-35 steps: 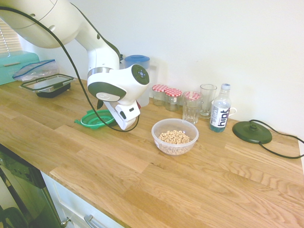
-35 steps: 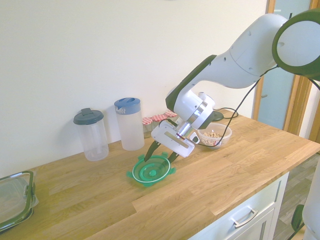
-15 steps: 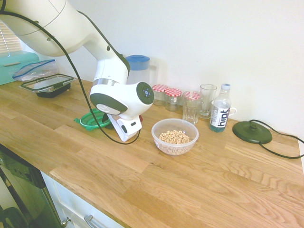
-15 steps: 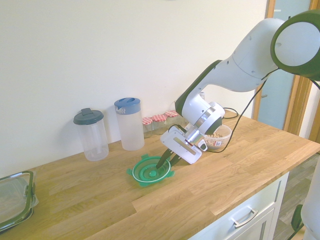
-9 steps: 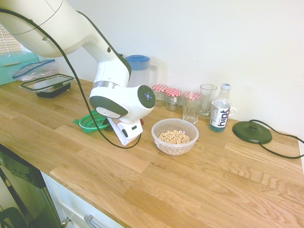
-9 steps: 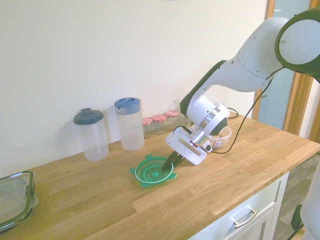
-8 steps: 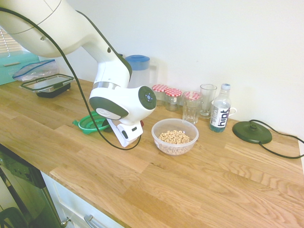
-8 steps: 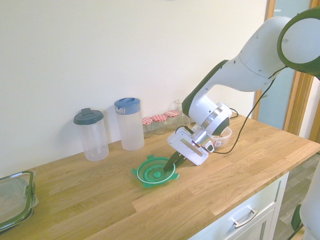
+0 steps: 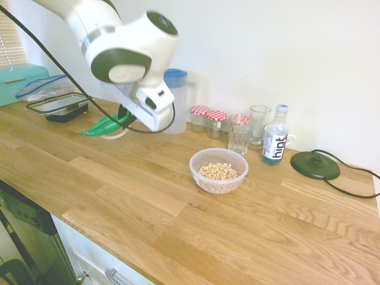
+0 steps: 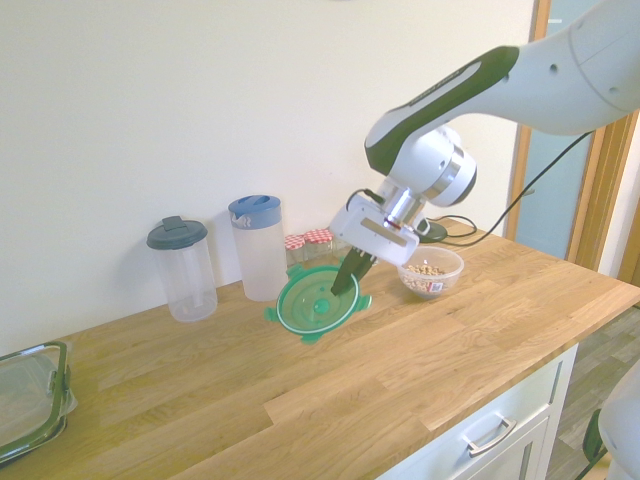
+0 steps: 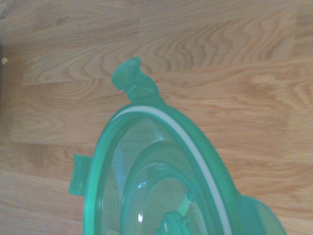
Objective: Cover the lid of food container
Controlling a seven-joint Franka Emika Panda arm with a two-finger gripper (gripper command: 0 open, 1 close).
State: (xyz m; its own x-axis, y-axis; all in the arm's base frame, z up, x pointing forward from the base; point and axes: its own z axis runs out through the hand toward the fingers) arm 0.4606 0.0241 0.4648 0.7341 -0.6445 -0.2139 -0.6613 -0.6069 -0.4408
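The end effector [image 10: 352, 272] is closed on the rim of the lid [image 10: 318, 301], holding it tilted above the tabletop [image 10: 230, 400]. The bowl [image 10: 430, 272] sits uncovered nearby; carrying, lowering and pressing on remain.

Translucent green lid [image 10: 317, 302] with white ring, beige pieces [image 9: 218, 171] in clear bowl [image 9: 219, 186], red-and-white checked jar lids [image 9: 217, 115], blue jug lid [image 9: 175, 73], white cabinet front [image 10: 500, 424], brown wood-grained countertop [image 9: 237, 237]

Left: black-rimmed rectangular container [image 9: 59, 105]
Far: blue-lidded clear pitcher [image 9: 177, 101], red-checked-lid glass jars [image 9: 208, 120]
Right: round dark-green base [image 9: 315, 165]
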